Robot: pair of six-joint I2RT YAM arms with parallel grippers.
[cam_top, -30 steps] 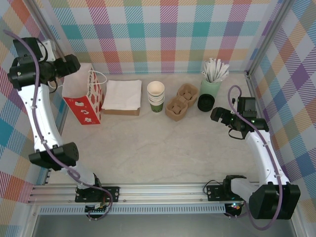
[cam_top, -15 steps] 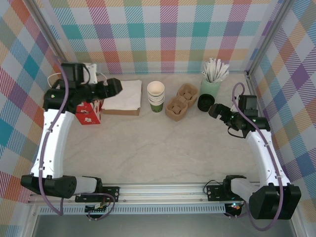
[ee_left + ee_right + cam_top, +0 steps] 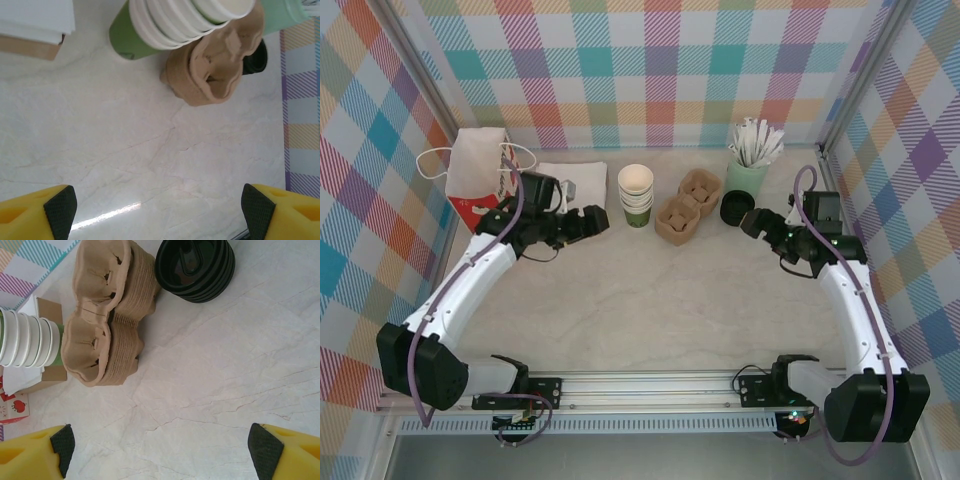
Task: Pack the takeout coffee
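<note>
The takeout coffee is out of view. My left gripper (image 3: 597, 217) hovers open over bare table in front of the napkins, just left of a stack of green cups (image 3: 636, 196). In the left wrist view its yellow, black-padded fingers (image 3: 60, 210) stand wide apart with nothing between them, and the cup stack (image 3: 165, 25) lies ahead. My right gripper (image 3: 752, 222) is open and empty too, just right of a stack of black lids (image 3: 736, 207). The right wrist view shows those lids (image 3: 195, 265) ahead of its spread fingertips (image 3: 262, 450).
Stacked brown cup carriers (image 3: 685, 205) sit between the cups and the lids. A pale-mint cup of white sticks (image 3: 750, 165) stands behind the lids. White napkins (image 3: 565, 190) on a cardboard base and a red-and-white paper bag (image 3: 480, 175) are at the back left. Walls close in both sides.
The left arm has swung from the bag at the far left, rightward and down to hover over the table in front of the napkins. The right gripper edged slightly toward the lids.
</note>
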